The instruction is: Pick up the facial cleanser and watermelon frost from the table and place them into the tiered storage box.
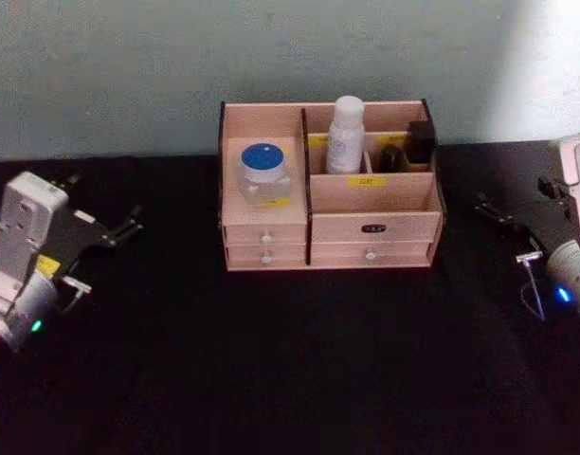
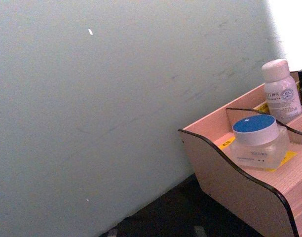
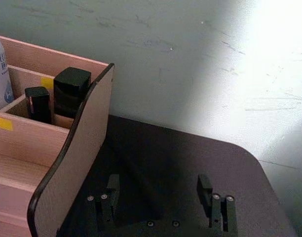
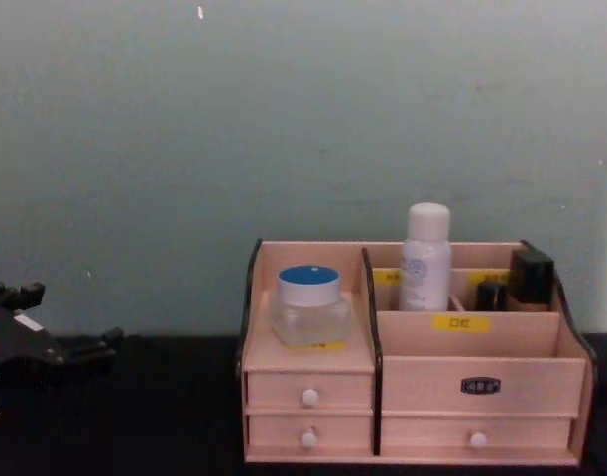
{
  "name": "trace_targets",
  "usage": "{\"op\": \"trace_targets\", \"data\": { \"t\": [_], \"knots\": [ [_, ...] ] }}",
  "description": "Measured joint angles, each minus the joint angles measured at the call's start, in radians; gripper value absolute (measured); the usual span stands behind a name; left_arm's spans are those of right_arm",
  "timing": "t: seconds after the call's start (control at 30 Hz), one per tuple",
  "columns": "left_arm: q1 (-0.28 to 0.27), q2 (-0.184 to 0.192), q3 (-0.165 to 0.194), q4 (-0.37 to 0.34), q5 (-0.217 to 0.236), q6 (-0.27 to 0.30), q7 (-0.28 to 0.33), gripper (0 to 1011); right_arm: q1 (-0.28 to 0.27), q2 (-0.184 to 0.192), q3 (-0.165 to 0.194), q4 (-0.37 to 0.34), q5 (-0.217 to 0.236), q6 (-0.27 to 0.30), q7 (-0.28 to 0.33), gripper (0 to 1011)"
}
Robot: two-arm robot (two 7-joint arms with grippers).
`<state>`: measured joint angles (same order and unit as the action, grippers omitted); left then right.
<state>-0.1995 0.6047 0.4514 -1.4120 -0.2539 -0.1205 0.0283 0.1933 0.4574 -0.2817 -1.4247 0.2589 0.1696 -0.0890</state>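
Observation:
The tiered storage box (image 1: 366, 227) stands at the back of the black table, against the wall. A clear jar with a blue lid (image 1: 263, 171) sits on its left shelf. A white bottle (image 1: 346, 137) stands upright in a rear compartment. I cannot read their labels, so I cannot tell which is the facial cleanser or the watermelon frost. My left gripper (image 1: 129, 226) is held open and empty above the table far left of the box. My right gripper (image 1: 489, 209) is held open and empty to the box's right; the right wrist view shows its fingers (image 3: 107, 197) spread over bare cloth.
Two small dark containers (image 1: 420, 142) stand in the box's right rear compartments. Small white-knobbed drawers (image 4: 310, 398) line the box's front. A pale wall (image 4: 284, 119) rises directly behind it. Black tabletop (image 1: 290, 360) stretches in front and to both sides.

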Motion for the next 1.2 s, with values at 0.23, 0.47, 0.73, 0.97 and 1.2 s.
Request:
{"op": "trace_targets", "data": {
  "t": [0.23, 0.47, 0.73, 0.97, 1.2],
  "knots": [
    [0.000, 0.000, 0.000, 0.000, 0.000, 0.000, 0.000, 1001, 0.000, 0.003, 0.000, -0.005, 0.001, 0.000, -0.001, 1000],
    [0.000, 0.000, 0.000, 0.000, 0.000, 0.000, 0.000, 1001, -0.001, 0.004, 0.000, -0.008, 0.002, -0.001, -0.001, 1000],
    [0.000, 0.000, 0.000, 0.000, 0.000, 0.000, 0.000, 1001, -0.001, 0.005, 0.000, -0.010, 0.003, -0.001, -0.002, 1000],
    [0.000, 0.000, 0.000, 0.000, 0.000, 0.000, 0.000, 1001, -0.001, 0.006, 0.000, -0.011, 0.003, -0.002, -0.002, 1000],
    [0.000, 0.000, 0.000, 0.000, 0.000, 0.000, 0.000, 1001, -0.001, 0.006, 0.000, -0.011, 0.004, -0.002, -0.002, 1000]
  ]
}}
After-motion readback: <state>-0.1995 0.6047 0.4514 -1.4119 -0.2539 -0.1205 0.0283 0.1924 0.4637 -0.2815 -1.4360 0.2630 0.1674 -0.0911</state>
